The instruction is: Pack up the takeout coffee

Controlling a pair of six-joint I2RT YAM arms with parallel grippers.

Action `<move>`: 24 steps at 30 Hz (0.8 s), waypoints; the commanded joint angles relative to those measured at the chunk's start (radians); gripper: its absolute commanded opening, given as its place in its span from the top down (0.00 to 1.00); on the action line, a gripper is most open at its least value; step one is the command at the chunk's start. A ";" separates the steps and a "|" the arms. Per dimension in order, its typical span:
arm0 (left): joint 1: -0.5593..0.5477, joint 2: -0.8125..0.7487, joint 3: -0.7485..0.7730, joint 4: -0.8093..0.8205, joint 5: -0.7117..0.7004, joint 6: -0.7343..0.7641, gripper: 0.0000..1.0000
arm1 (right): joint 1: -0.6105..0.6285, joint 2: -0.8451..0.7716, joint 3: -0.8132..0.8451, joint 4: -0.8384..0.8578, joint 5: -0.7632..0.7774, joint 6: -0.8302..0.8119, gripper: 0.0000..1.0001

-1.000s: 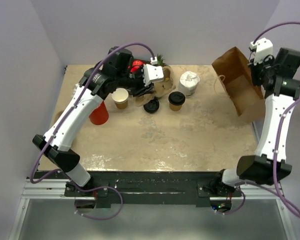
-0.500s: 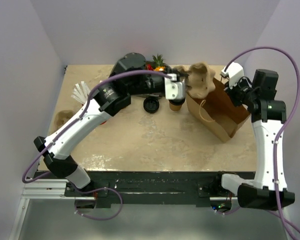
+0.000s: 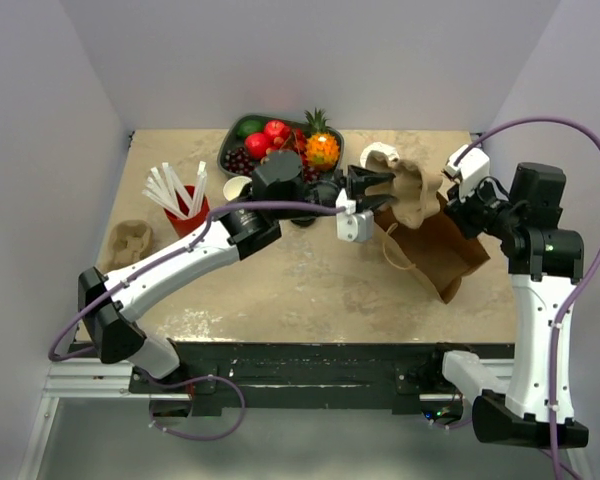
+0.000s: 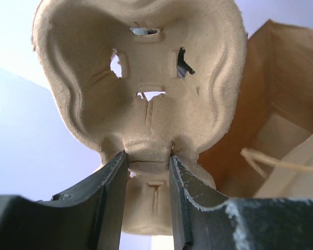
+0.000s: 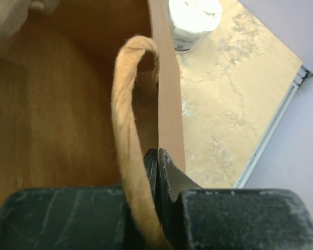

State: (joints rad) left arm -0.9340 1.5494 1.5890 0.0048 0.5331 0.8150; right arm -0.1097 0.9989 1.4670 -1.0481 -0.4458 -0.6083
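The table (image 3: 310, 290) fills the mid of the top view. Next biggest is the paper bag (image 3: 440, 255), right of mid. It lies tipped w/ its open mouth toward the upper left.

My R pincer (image 5: 157, 153) is squeezed tight on the bag's top edge, right by the rope handle (image 5: 128, 104). My L pincer (image 4: 147, 156) is clamped on the narrow middle of a cup carrier (image 4: 141, 67). The carrier sits at the bag's mouth, top mid of the top view, & my wrist cam sees its hollow inner side.

The takeout coffee: I can't find it in any view. No small brown cup w/ a black lid shows. It may be under my L arm near top mid, but I can't tell. So I can't say which way it points, or if its long line runs up & down.

I think the job is abt halfway. The bag is held open & the carrier is at the mouth. Left to do: get it all the way in & let go.

Smaller stuff, upper left: fruit tray (image 3: 270, 135), red cup (image 3: 192, 205) w/ straws, open brown cup (image 3: 237, 188) w/ no lid.
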 commanded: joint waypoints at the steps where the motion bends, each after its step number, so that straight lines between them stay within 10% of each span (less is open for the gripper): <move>1: -0.048 -0.090 -0.167 0.358 0.018 0.110 1.00 | 0.002 -0.013 -0.005 -0.024 -0.051 0.035 1.00; 24: -0.118 0.009 -0.086 0.011 -0.027 0.236 1.00 | 0.001 -0.011 0.012 -0.013 -0.091 0.070 1.00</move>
State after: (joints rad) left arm -1.0435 1.5005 1.4063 0.0555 0.5175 1.0180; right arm -0.1093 1.0065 1.4544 -1.0637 -0.4934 -0.5350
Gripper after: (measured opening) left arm 0.392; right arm 0.019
